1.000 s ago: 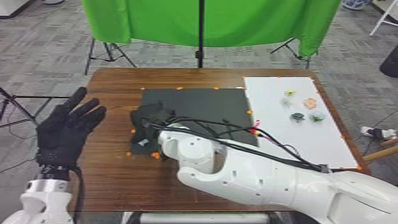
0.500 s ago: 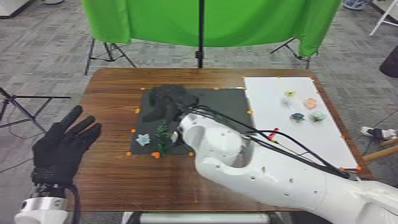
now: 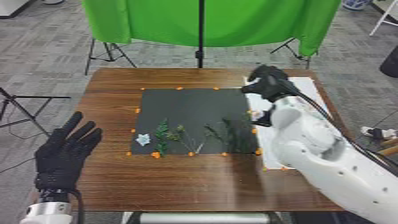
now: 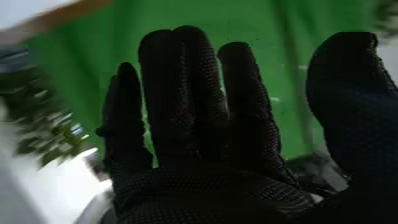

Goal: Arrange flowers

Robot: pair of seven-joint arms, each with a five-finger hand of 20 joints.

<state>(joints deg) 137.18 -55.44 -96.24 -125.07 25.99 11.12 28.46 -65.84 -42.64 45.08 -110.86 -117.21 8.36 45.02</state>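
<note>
The right hand (image 3: pixel 271 82) is over the far part of the white board (image 3: pixel 277 162), covering most of what lay there. Its fingers and thumb are straight in the right wrist view, where the hand (image 4: pixel 209 135) holds nothing. On the black mat (image 3: pixel 191 105), a pale blue flower (image 3: pixel 143 140) lies at the near left corner. Beside it is a green leafy stem (image 3: pixel 162 136), then a thin sprig (image 3: pixel 181 135) and darker foliage (image 3: pixel 233 136) toward the right. My left hand (image 3: pixel 62 155) stands open off the table's left side.
Small orange markers (image 3: pixel 155 155) line the mat's edges on the brown table (image 3: pixel 178 185). A green cloth (image 3: pixel 151 25) hangs on a stand behind the table. Black tripod legs (image 3: pixel 18 107) stand on the floor at the left.
My right hand has swung from the mat's left side to the far part of the white board, uncovering the stems on the mat. The left hand has sunk slightly toward the near edge.
</note>
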